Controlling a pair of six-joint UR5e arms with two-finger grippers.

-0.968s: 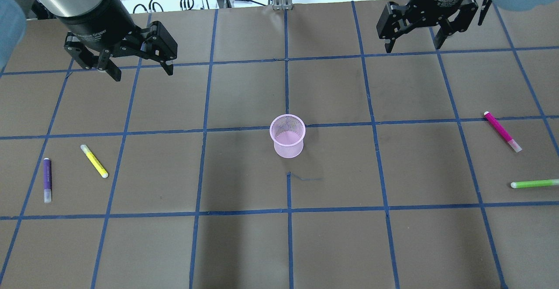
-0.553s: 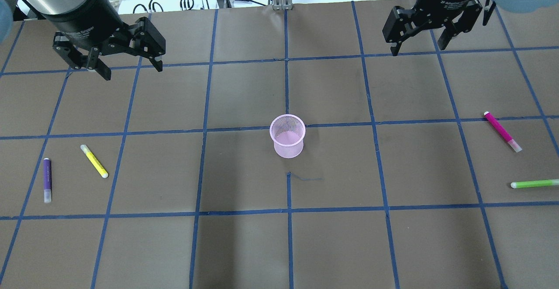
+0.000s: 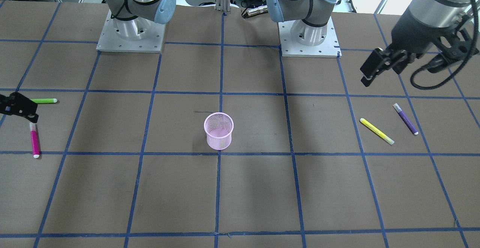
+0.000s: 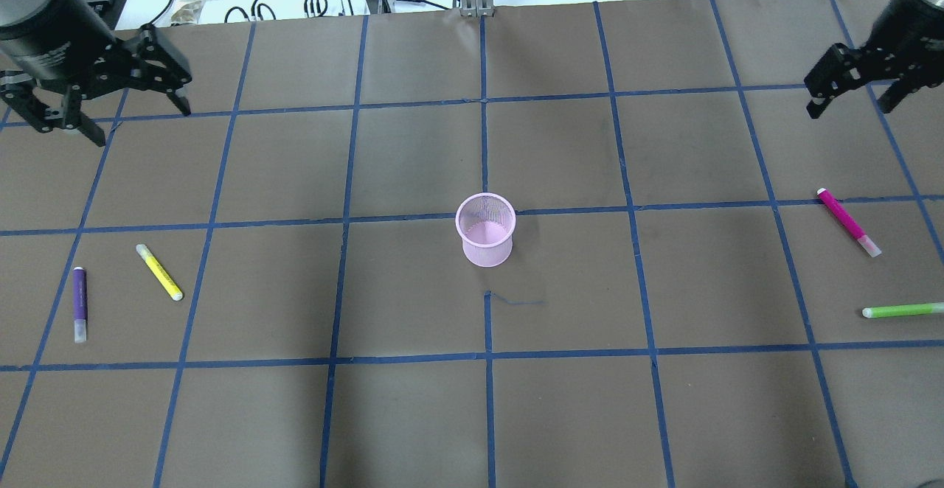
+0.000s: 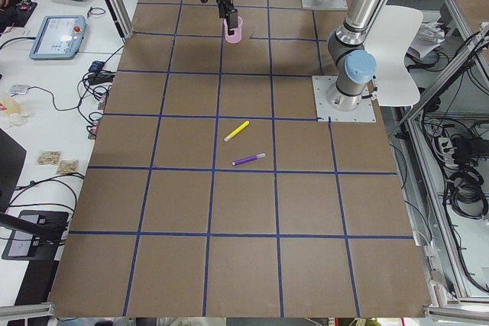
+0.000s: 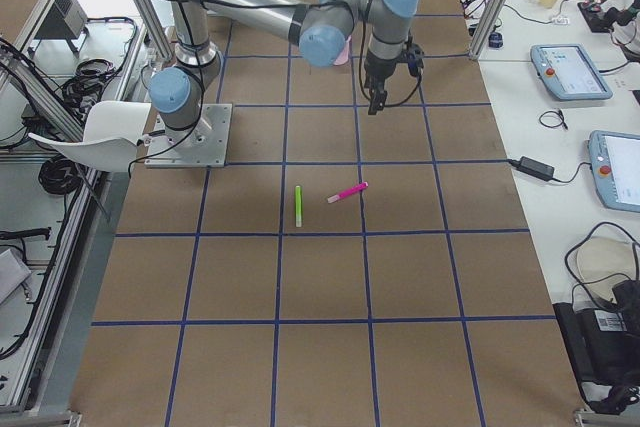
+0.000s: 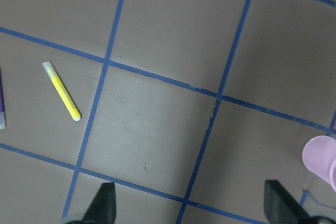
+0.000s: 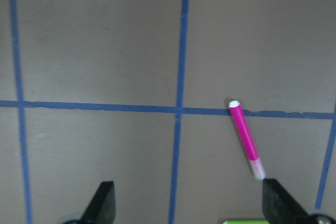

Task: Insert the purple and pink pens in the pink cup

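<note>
My left gripper (image 4: 139, 121) is spread wide and holds nothing; it hangs above the counter (image 4: 413, 149), well apart from the purple pen (image 4: 80, 304). My right gripper (image 4: 848, 108) is likewise spread wide and empty, with the pink pen (image 4: 848, 222) lying flat nearby. The pink mesh cup (image 4: 484, 239) stands upright mid-counter, both pens outside it.

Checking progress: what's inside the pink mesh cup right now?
Nothing: the pink mesh cup shows only its bare bottom from overhead, with none of it covered. The purple pen and pink pen lie far outside it.
</note>
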